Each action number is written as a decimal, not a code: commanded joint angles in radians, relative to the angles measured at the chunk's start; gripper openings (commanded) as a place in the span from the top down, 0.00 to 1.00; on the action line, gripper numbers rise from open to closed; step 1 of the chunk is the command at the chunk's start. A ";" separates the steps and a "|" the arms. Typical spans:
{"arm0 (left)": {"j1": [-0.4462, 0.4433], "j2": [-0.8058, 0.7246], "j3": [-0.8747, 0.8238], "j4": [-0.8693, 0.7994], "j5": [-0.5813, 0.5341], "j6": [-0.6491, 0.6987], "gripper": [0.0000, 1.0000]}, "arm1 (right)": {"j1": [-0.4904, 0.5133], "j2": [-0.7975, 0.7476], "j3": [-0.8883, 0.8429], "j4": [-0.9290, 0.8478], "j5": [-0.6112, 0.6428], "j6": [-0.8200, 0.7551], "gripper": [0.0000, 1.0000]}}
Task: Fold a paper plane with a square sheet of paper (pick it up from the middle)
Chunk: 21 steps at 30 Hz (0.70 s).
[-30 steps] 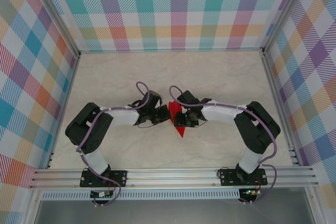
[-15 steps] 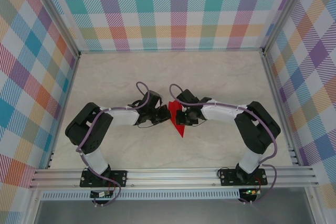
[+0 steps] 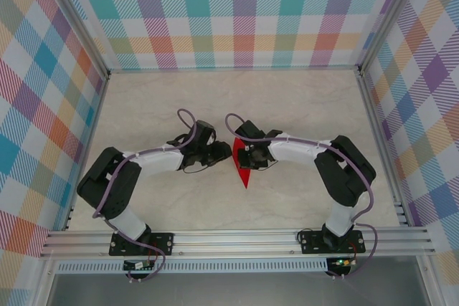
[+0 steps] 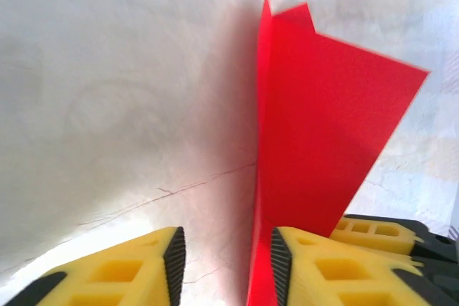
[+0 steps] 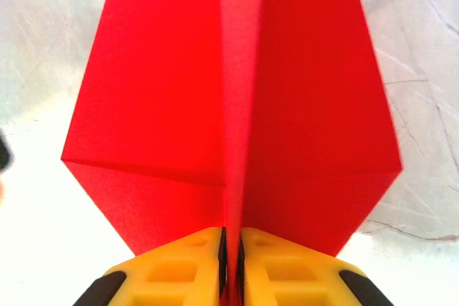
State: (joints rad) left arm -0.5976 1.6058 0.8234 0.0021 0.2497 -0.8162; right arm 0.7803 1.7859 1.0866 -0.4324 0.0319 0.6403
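1. I see the right gripper (image 5: 231, 249) pinching the plane (image 5: 237, 105) along its centre crease; left gripper (image 4: 224, 256) spread just beside it, at the table (image 3: 308, 105) centre.
2. Thin, light, floppy; I'd hold the crease, never the wings.

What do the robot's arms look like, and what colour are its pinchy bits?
The left arm and right arm have chunky black joints with white tubes between. A thin purple cable loops along each. Black base plates bolt onto a silver rail. The jaws are yellow, holed blocks with black pads.
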 commanded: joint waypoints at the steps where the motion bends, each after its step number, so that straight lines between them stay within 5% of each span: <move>1: 0.025 -0.087 0.005 -0.156 -0.148 -0.003 0.52 | 0.020 0.031 0.043 -0.062 0.045 0.013 0.85; 8: 0.045 -0.195 -0.019 -0.339 -0.353 -0.044 0.37 | 0.030 0.084 0.092 -0.114 0.078 0.048 0.83; 21: 0.061 -0.219 -0.043 -0.397 -0.410 -0.064 0.12 | 0.045 0.150 0.131 -0.161 0.111 0.097 0.82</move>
State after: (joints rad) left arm -0.5529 1.4055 0.7940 -0.3523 -0.1230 -0.8734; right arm 0.8139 1.8950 1.2060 -0.5541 0.1204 0.7067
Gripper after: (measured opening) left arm 0.869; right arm 0.181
